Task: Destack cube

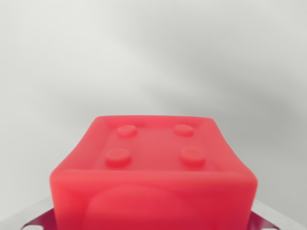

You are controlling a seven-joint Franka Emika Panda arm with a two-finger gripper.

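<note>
Red and glossy, the cube (153,167) filled the lower centre of the wrist view, its recessed face with four round studs turned toward the camera and its body blocking most of what lay below, against a plain pale grey blur that showed no tabletop edge and no second cube. From here the likeliest trouble seemed a slip or twist of the smooth, rounded block if the hold sat off-centre. Only slivers of metal (36,221) peeked out at the lower corners, so I could not tell whether the pincer was spread or pinching the cube.
</note>
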